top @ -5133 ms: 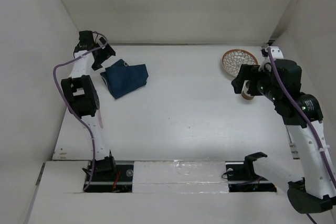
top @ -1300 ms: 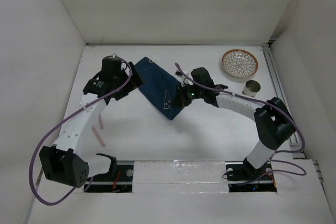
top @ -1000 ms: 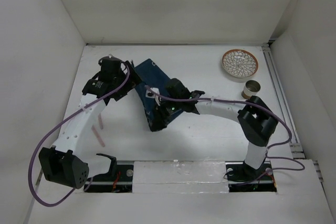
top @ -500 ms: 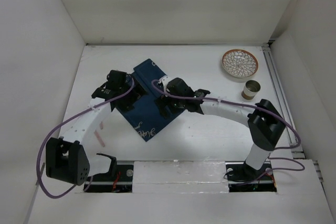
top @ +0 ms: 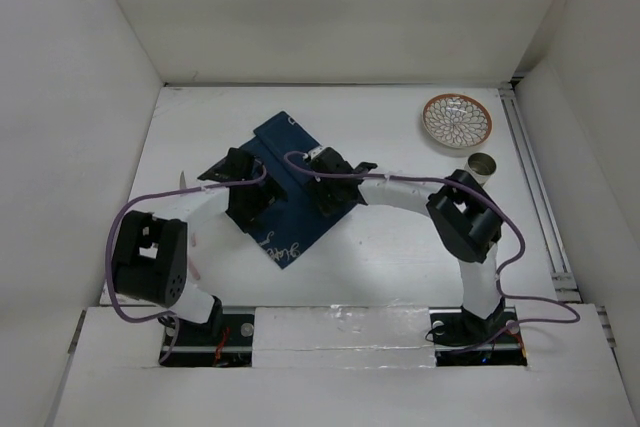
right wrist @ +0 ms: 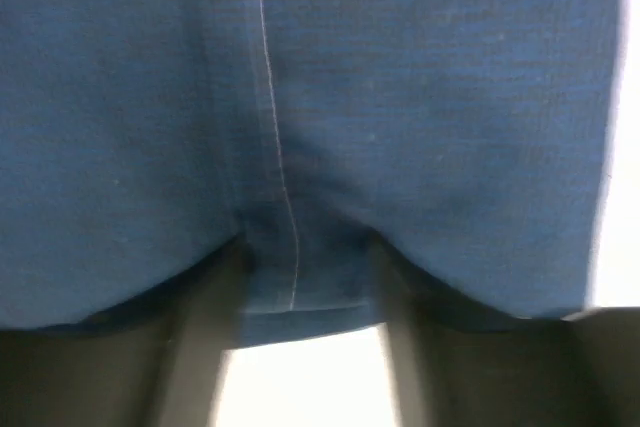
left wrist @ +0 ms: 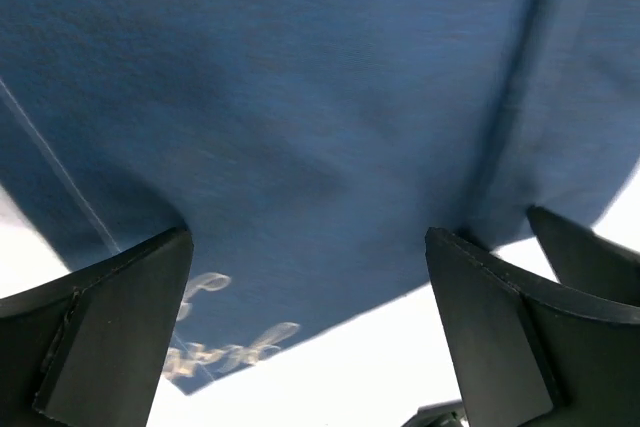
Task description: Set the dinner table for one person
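Table (top: pixel 420 247), under both arms, is now carrying the mat (top: pixel 292 157) partly spread, no longer bunched far-left, so the plate (top: pixel 456 120) is likely coming next; left tool (left wrist: pixel 308 237) is hanging apart; right tool (right wrist: pixel 305 247), cannot tell.

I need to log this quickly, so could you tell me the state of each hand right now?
Left hand: open, holding nothing, over the placemat.
Right hand: cannot be told; it sits at the placemat's edge.

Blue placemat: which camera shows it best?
Top external view: the nearly whole navy placemat lies partly spread diagonally on the white table. Left wrist shows only a corner with pale script; right wrist only a stitched edge.
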You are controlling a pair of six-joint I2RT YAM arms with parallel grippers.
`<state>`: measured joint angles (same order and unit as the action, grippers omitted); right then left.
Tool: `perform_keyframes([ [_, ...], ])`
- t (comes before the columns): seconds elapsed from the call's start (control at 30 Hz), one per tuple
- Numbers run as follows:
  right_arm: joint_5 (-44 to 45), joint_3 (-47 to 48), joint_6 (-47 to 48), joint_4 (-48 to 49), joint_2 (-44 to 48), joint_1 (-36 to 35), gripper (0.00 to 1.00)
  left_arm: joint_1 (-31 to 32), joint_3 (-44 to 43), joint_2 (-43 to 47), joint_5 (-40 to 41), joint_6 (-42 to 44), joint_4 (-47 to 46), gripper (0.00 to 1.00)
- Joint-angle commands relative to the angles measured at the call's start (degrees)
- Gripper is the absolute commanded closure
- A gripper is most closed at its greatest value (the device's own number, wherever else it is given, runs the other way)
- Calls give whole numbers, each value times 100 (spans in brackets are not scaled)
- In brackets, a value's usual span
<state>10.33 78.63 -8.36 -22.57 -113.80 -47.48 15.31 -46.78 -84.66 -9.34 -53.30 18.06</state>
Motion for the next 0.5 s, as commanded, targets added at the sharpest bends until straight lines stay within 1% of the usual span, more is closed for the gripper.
perform_keyframes([
  [0.0, 180, 302, 63, -116, -99, -24, 49, -2, 108, -208, 91, -128, -14, 0],
  [0.03, 180, 302, 63, -116, -99, -24, 61, -2, 108, -374, 143, -128, 65, 0],
  [0.07, 180, 302, 63, -116, -99, -24, 67, -2, 108, -463, 143, -128, 66, 0],
  [0.1, 180, 302, 10, -116, -99, 28, 80, -2, 108, -533, 143, -128, 66, 2],
  [0.17, 180, 302, 10, -116, -46, 29, 93, -2, 56, -743, 143, -75, 118, 2],
  [0.2, 128, 302, 10, -116, -46, 29, 100, -2, 55, -797, 196, -75, 118, 3],
  [0.3, 67, 302, -113, -169, 226, 142, 100, -2, -67, -1025, 196, 64, 118, 6],
  [0.37, -83, 302, -323, -116, 515, 370, 100, -2, -190, -1192, 249, 135, 205, 10],
  [0.47, -627, 145, -613, 129, 999, 915, 100, -2, -480, -1544, 371, 197, 338, 10],
])
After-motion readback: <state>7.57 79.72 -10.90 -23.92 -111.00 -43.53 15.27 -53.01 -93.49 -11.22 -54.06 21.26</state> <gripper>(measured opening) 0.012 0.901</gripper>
